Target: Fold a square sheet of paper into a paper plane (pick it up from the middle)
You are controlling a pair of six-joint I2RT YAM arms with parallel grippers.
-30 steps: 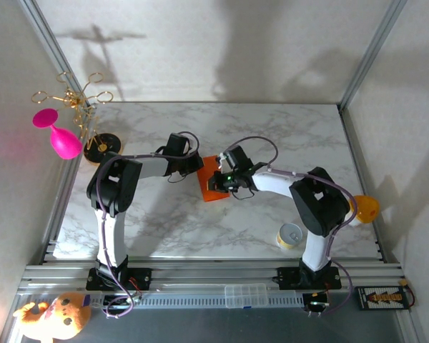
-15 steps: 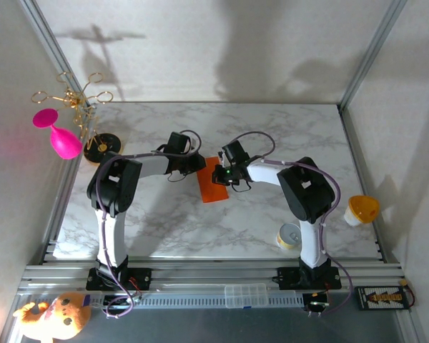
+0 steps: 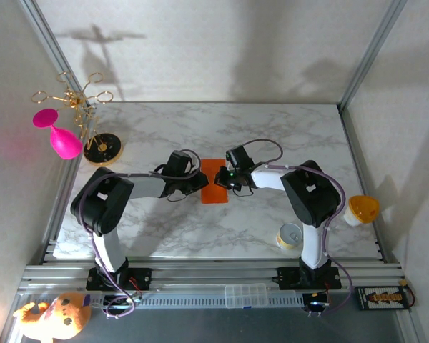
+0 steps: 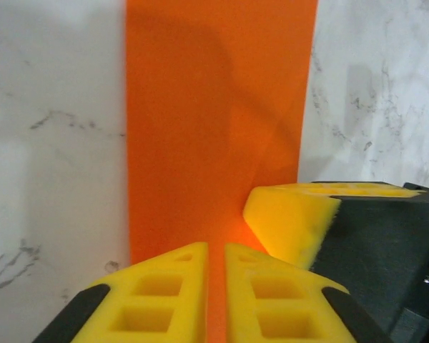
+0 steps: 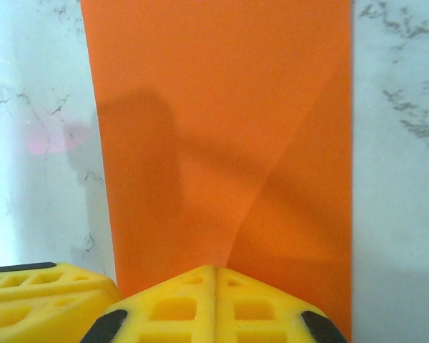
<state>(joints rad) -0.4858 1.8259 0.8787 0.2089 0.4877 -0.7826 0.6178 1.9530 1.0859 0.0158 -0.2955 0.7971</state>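
The orange sheet of paper (image 3: 214,189) lies flat on the marble table (image 3: 286,136) as a narrow folded rectangle, with a faint diagonal crease (image 5: 272,179). My left gripper (image 3: 200,179) reaches it from the left and my right gripper (image 3: 222,176) from the right; they meet over its middle. In the left wrist view the paper (image 4: 214,114) runs away from my left gripper (image 4: 216,246), whose jaws are shut to a sliver over it, with a right finger (image 4: 286,214) beside them. My right gripper (image 5: 215,268) is shut tight, tips on the paper (image 5: 222,107).
A small yellow can (image 3: 291,235) stands near the right arm's base, and an orange-yellow cup (image 3: 362,209) sits on the table at its right edge. A pink goblet (image 3: 57,136) and a gold rack (image 3: 93,121) are at the far left. A plush toy (image 3: 50,314) lies below the table.
The paper went from a tilted to a straight narrow rectangle lying flat. Both grippers stayed over it, and the left arm's elbow swung out to the left.
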